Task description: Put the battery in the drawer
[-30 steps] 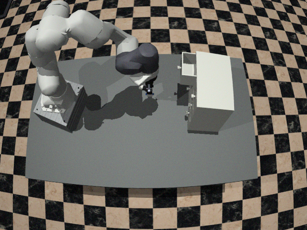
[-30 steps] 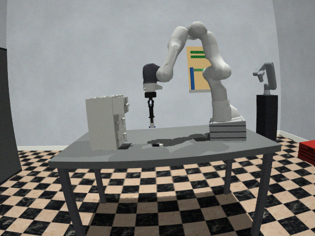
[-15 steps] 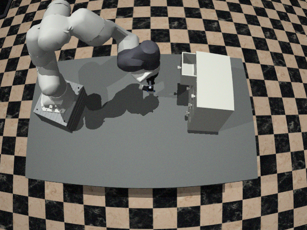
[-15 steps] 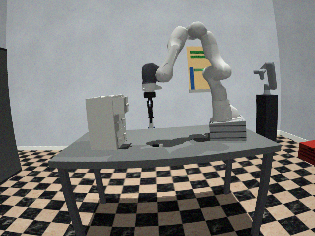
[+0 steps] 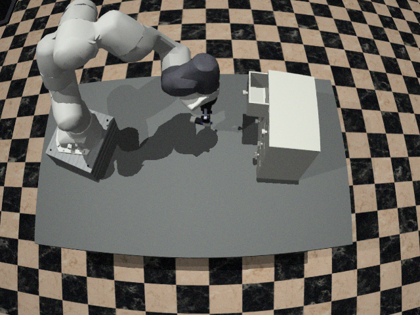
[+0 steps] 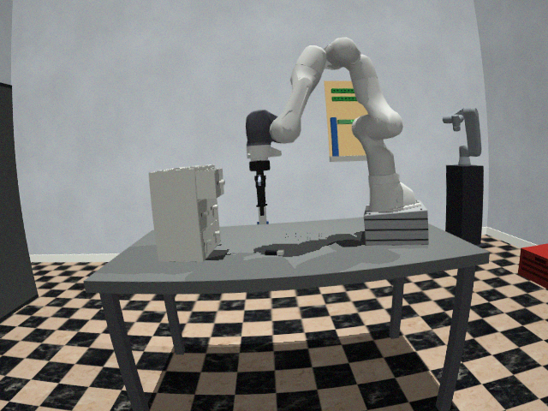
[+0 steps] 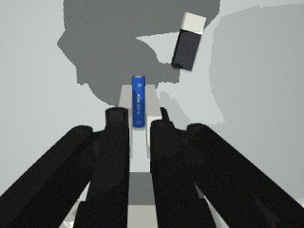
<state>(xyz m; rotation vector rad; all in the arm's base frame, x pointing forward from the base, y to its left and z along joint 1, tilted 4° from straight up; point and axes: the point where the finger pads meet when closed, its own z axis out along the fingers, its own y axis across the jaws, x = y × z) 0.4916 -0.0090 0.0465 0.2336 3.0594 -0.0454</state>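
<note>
My gripper [image 7: 138, 101] is shut on a small blue AAA battery [image 7: 139, 102], which sticks out past the fingertips. In the overhead view the gripper [image 5: 205, 119] hangs above the table, to the left of the small white chest [image 5: 288, 125]. In the side view it [image 6: 262, 217] is held well above the table top, pointing straight down. The chest [image 6: 186, 212] has several knobbed drawers on its front. One top drawer [image 5: 257, 88] is pulled out and looks empty; it also shows in the side view [image 6: 218, 181]. I cannot read the drawer labels.
A small black block with a white end [image 7: 188, 41] lies on the table below and beyond the gripper; it also shows in the side view [image 6: 274, 253]. The robot base [image 5: 81, 149] stands at the table's left.
</note>
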